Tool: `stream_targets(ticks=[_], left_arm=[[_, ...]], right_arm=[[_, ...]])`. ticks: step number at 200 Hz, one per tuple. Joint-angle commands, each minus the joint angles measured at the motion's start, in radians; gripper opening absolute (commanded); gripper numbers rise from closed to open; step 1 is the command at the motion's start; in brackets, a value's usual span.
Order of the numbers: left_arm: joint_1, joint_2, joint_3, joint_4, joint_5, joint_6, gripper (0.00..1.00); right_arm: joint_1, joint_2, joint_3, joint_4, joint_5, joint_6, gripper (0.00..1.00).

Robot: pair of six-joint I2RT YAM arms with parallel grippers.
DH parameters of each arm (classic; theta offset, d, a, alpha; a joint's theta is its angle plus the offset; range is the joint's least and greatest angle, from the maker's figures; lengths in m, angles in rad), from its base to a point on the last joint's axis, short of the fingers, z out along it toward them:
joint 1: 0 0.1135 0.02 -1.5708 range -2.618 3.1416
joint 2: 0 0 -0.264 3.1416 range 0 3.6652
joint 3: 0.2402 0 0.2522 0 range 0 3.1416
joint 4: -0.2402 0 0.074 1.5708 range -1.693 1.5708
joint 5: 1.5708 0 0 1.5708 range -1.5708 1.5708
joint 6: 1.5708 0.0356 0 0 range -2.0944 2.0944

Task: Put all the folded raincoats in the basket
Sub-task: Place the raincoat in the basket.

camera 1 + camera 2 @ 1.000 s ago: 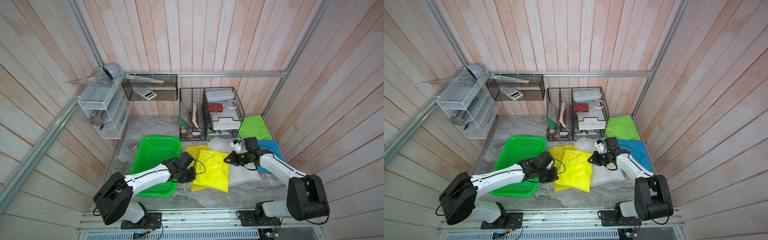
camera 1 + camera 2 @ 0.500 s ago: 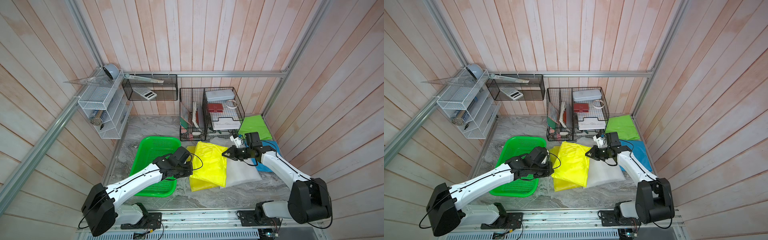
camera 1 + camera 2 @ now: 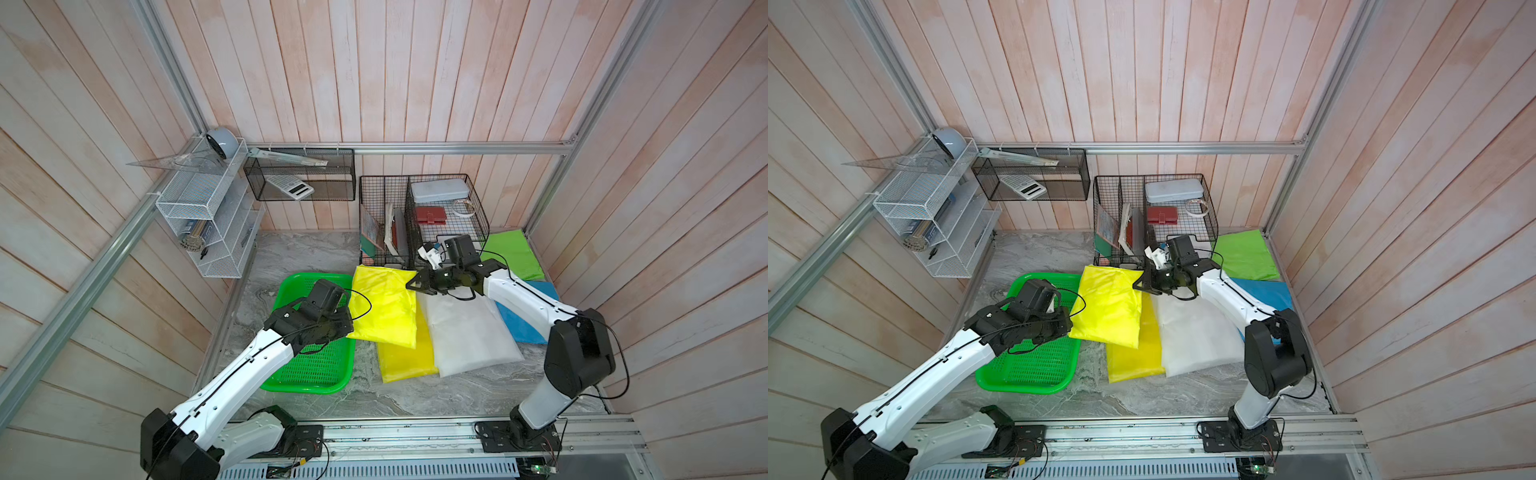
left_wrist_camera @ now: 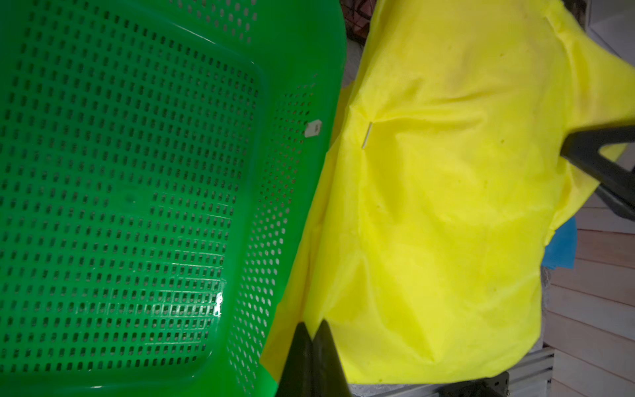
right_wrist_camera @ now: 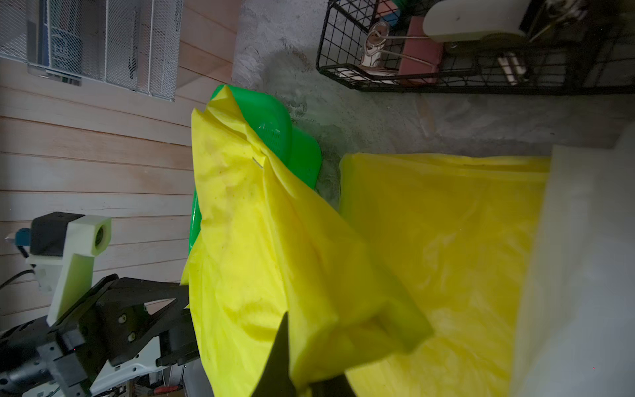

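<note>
The folded yellow raincoat (image 3: 384, 307) (image 3: 1108, 307) hangs in the air, stretched between my two grippers. My left gripper (image 3: 347, 332) (image 3: 1069, 328) (image 4: 312, 326) is shut on its near left corner, above the right rim of the green basket (image 3: 307, 388) (image 3: 1017, 386) (image 4: 137, 172). My right gripper (image 3: 409, 286) (image 3: 1136, 286) (image 5: 302, 378) is shut on the far right corner. The raincoat's (image 4: 446, 206) (image 5: 257, 240) left edge overlaps the basket's (image 5: 302, 151) right side. The basket's perforated floor is bare.
Under the lifted one, another yellow raincoat (image 3: 405, 361) (image 5: 446, 223) lies flat, with a white one (image 3: 469, 336), a blue one (image 3: 523, 324) and a green one (image 3: 513, 253) to its right. Black wire racks (image 3: 419, 220) stand behind; a white mesh shelf (image 3: 208, 220) hangs on the left wall.
Both grippers have lifted the yellow raincoat off the pile and carried it left, so its left edge now reaches over the basket. Both stay shut on it.
</note>
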Motion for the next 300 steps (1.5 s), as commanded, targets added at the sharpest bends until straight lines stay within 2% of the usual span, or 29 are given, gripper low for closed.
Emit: stream_targets(ticks=[1,61,112,147,215,300], left_arm=[[0.053,-0.044,0.027,-0.078,-0.057,0.033,0.00],[0.253,-0.078,0.028,-0.162,-0.115,0.079,0.00],[0.348,-0.086,0.023,-0.195,-0.182,0.111,0.00],[0.446,-0.091,-0.005,-0.168,-0.148,0.130,0.00],[0.534,-0.031,-0.033,-0.128,-0.203,0.181,0.00],[0.570,0.079,-0.048,-0.114,-0.195,0.179,0.00]], right_arm=[[0.051,0.069,0.101,-0.001,0.012,0.037,0.05],[0.152,0.251,0.315,0.013,0.021,0.097,0.05],[0.236,0.386,0.473,0.010,0.040,0.140,0.05],[0.288,0.469,0.565,0.011,0.063,0.179,0.04],[0.359,0.603,0.721,-0.033,0.116,0.209,0.04],[0.397,0.611,0.671,-0.043,0.195,0.219,0.05]])
